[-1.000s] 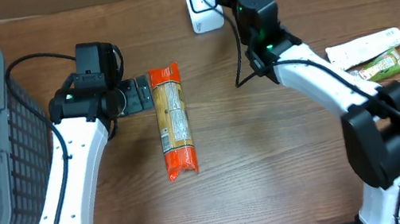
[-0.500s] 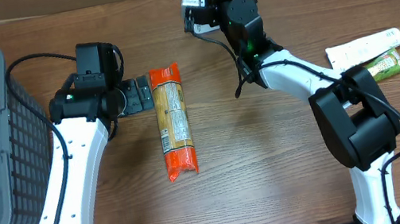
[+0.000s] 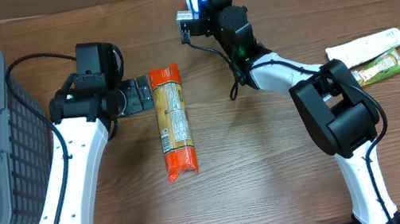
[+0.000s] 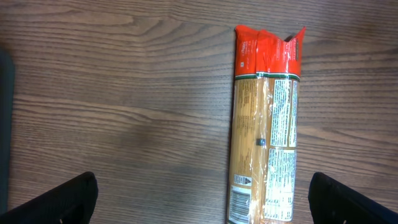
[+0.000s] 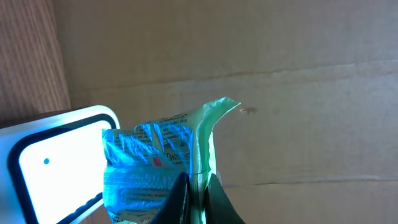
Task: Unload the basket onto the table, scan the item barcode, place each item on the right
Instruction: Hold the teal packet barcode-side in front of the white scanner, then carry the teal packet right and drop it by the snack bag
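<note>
No print reads clearly: label panels on the pasta packet (image 4: 267, 143), right of centre in the left-wrist frame, blur (as does the green pouch (image 5: 149, 168), lower centre).

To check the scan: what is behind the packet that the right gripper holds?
Behind the packet the white scanner shows, with its right part covered by the packet. Farther back is a cardboard wall. No barcode is visible on the held packet.

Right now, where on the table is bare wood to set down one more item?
The widest bare wood lies between the pasta packet and the right arm, down to the near edge. Crowded: the scanner at the far edge, the two tubes at the right, the basket and left arm at the left.
</note>
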Controlling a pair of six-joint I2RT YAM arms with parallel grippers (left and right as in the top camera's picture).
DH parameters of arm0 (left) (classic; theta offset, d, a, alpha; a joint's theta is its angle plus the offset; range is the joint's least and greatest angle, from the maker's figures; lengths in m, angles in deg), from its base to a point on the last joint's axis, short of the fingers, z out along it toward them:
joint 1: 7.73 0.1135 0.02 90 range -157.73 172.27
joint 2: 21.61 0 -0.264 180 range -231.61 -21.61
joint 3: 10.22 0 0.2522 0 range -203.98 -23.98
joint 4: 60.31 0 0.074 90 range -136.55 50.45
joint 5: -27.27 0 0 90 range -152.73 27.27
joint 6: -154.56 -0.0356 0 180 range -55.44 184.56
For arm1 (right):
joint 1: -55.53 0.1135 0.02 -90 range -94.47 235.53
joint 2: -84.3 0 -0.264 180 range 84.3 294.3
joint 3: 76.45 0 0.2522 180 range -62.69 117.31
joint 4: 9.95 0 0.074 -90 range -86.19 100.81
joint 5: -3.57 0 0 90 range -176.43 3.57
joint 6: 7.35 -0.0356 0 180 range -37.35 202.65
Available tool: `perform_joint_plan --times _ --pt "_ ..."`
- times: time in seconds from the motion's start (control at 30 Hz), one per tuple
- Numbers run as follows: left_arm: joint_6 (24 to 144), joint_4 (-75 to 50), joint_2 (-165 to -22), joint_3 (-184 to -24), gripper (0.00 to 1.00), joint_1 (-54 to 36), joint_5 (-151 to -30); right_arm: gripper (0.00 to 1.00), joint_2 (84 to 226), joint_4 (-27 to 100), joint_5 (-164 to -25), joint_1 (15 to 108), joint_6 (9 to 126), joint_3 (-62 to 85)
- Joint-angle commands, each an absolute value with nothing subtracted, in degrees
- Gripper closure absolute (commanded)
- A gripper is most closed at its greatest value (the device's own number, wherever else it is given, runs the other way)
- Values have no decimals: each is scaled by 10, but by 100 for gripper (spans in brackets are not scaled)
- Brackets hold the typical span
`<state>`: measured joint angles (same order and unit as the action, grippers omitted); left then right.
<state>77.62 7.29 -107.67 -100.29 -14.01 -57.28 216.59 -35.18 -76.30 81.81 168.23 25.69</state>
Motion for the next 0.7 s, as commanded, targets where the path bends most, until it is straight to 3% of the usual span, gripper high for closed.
perform_joint_plan --times 0.0,0.5,0.67 --pt "763 72 -1078 -1006 1 -141 -568 96 2161 -360 -756 817 1682 281" --pt "763 72 -1078 -1006 0 -141 -568 96 2137 -359 -725 823 1660 281" --pt "763 72 -1078 -1006 0 -141 -568 96 2053 -235 -690 835 1573 281"
